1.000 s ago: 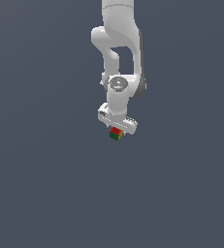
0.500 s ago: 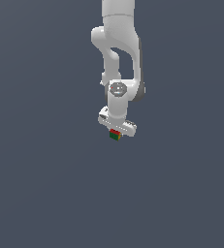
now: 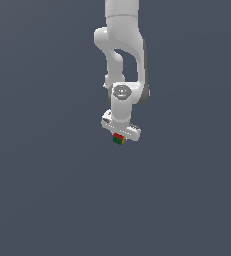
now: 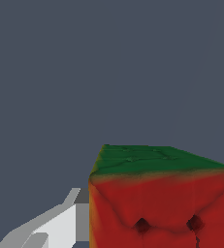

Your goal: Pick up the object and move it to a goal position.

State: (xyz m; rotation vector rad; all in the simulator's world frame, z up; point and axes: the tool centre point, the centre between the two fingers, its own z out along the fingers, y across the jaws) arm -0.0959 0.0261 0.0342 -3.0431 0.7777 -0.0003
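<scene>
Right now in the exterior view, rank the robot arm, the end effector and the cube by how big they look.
1. Robot arm, by far the largest.
2. End effector, much smaller.
3. Cube, the smallest.

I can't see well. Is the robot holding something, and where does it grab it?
Yes. The pincer holds the tiny cube, red and green, by its sides; one finger presses against a side face.

Tiny cube with red, green and yellow faces, slightly tilted, held directly beneath the white gripper, still resting on the ground.
</scene>
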